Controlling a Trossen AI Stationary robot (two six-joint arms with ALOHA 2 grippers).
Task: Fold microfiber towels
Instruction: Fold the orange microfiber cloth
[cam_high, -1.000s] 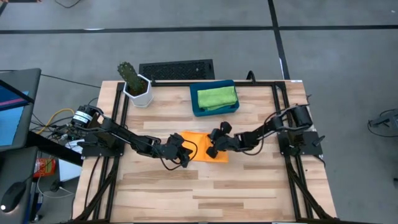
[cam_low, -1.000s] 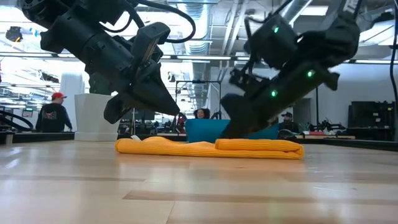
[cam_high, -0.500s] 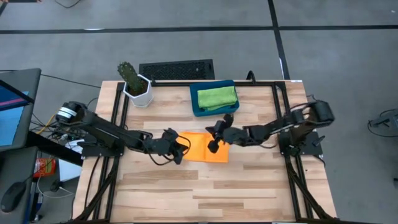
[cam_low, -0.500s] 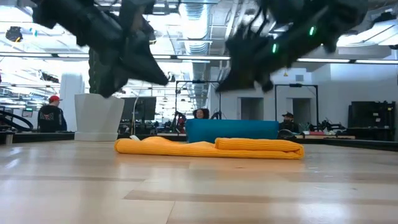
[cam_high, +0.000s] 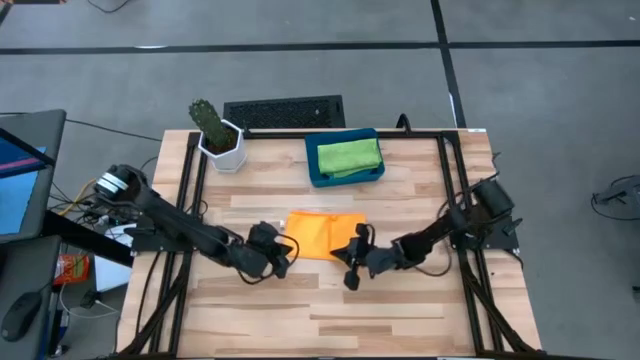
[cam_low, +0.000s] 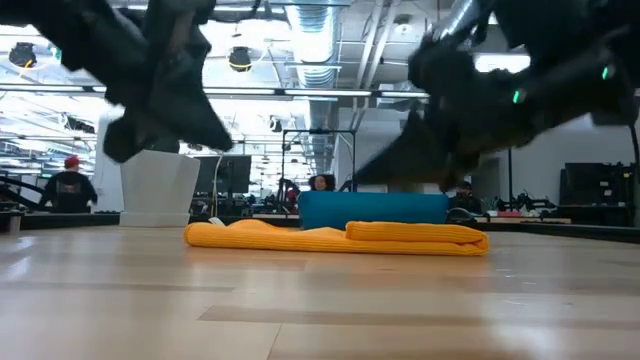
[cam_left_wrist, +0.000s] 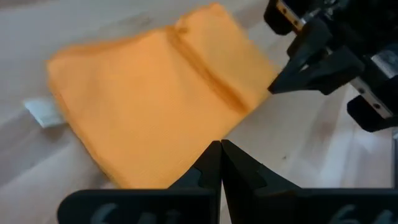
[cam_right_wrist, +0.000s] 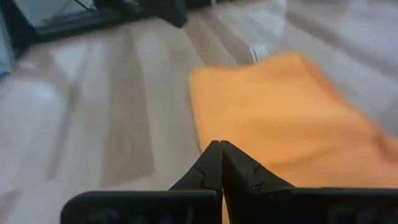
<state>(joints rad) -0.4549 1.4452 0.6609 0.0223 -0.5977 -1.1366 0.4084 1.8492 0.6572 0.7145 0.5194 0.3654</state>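
On the tabletop (cam_high: 400, 310), both grippers, left gripper (cam_high: 288, 258) and right gripper (cam_high: 350, 266), have withdrawn, fingers together and empty, leaving the orange towel (cam_high: 322, 235) folded mid-table.

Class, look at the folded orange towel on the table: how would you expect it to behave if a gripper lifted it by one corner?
The orange towel would probably droop and unfold, since it is soft cloth with its layers lying loose. It looks light: in the low view it lies flat on the table. If pushed instead, it would likely bunch up rather than slide as one piece.
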